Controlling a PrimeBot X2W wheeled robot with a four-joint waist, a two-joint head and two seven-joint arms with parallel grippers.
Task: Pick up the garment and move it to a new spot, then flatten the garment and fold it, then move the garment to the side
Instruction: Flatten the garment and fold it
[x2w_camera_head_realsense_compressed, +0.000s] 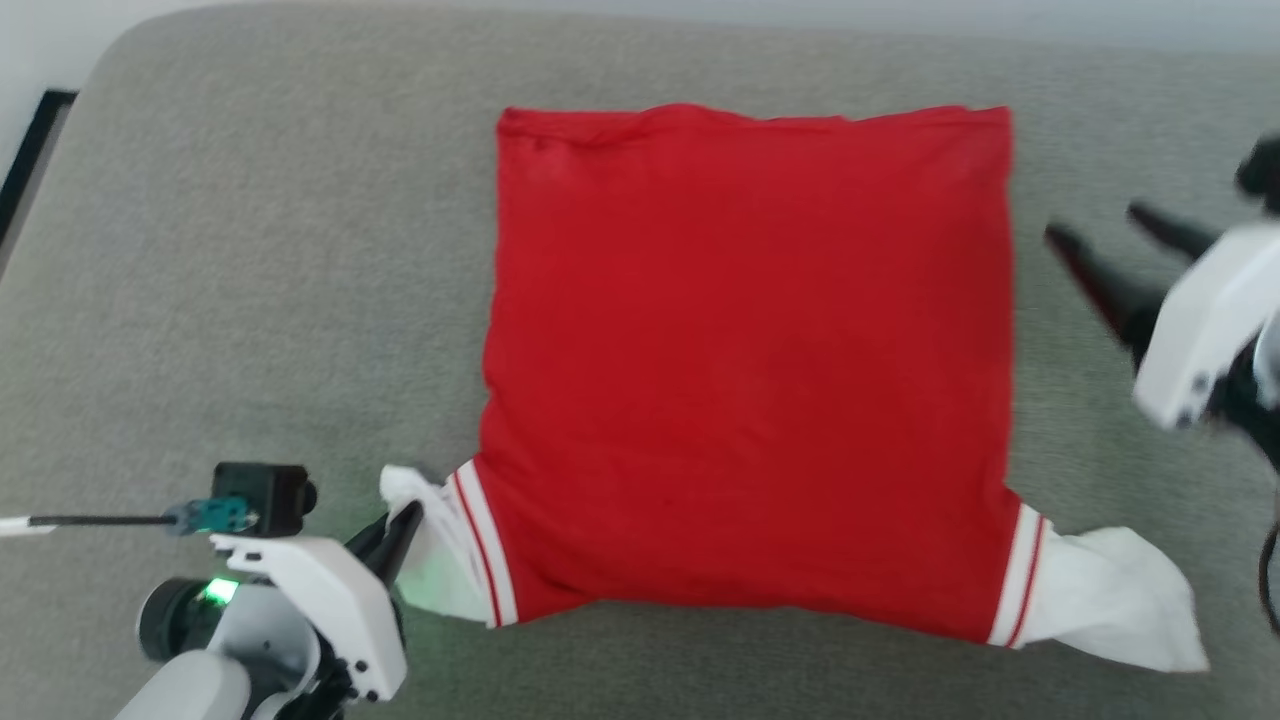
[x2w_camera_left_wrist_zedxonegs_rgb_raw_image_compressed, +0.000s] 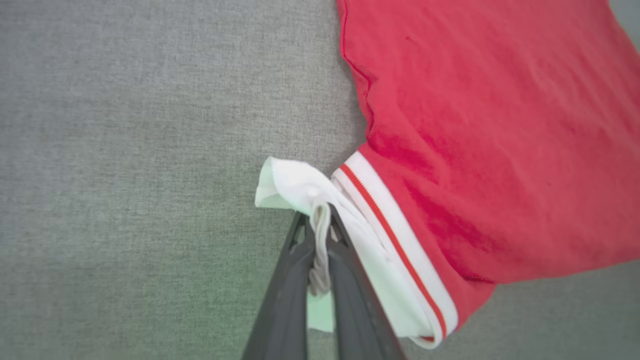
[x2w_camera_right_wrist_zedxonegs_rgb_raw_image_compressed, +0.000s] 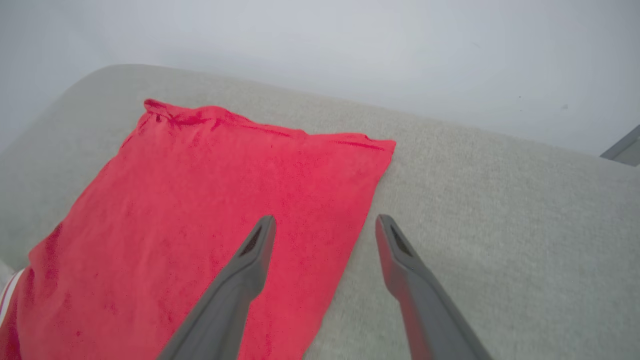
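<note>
Garment (x2w_camera_head_realsense_compressed: 750, 370): red shirt spread flat, roughly square, mid-worktop (x2w_camera_head_realsense_compressed: 250, 300), grey woven fabric. Far hem slightly rumpled. Both white sleeve ends stick out at the near corners, each past a red-and-white stripe band.

Left tool (x2w_camera_head_realsense_compressed: 400, 535): fingers pressed together, pinching a fold of the left sleeve end (x2w_camera_head_realsense_compressed: 430, 570), which is bunched. Green light tints the cloth there.

Right tool (x2w_camera_head_realsense_compressed: 1110, 240): blurred, fingers spread wide, off the garment's right edge. In the wrist view one finger lies over red cloth, the other over grey.

Right sleeve end (x2w_camera_head_realsense_compressed: 1110, 600) lies loose and crumpled.
</note>
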